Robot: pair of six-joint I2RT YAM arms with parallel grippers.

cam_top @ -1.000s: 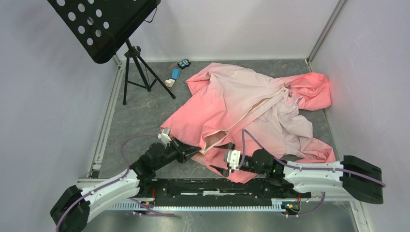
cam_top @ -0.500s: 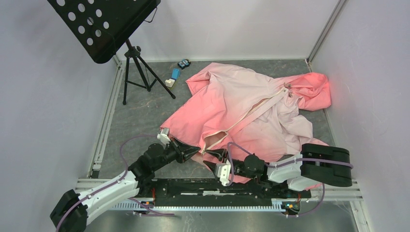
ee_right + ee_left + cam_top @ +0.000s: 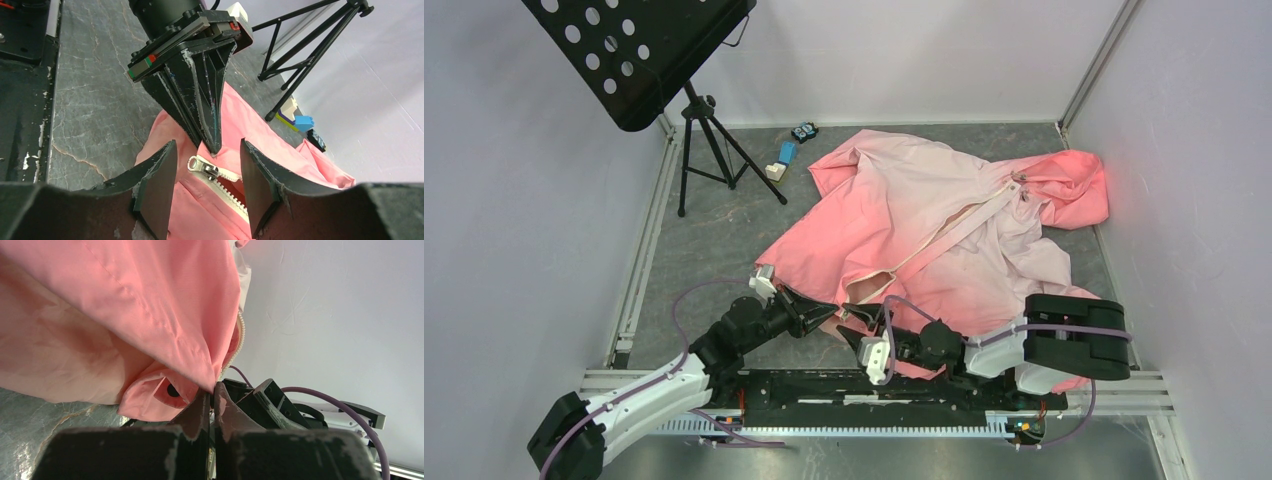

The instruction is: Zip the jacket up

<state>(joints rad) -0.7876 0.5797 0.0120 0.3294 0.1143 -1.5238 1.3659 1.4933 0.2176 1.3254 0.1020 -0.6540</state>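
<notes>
The pink jacket lies spread on the grey floor, its cream zipper strip running diagonally. My left gripper is shut on the jacket's bottom hem by the zipper end; the left wrist view shows its jaws pinching pink fabric. My right gripper is open just in front of it. In the right wrist view the silver zipper slider lies between my open fingers, at the foot of the parted white teeth, right below the left gripper.
A black music stand on a tripod stands at the back left. Small blue and white blocks lie near it. Walls enclose the floor on three sides. A black rail runs along the near edge.
My right arm has swung left and folded back, bringing its open gripper up to the zipper end beside the left gripper. The left gripper has kept its hold.
</notes>
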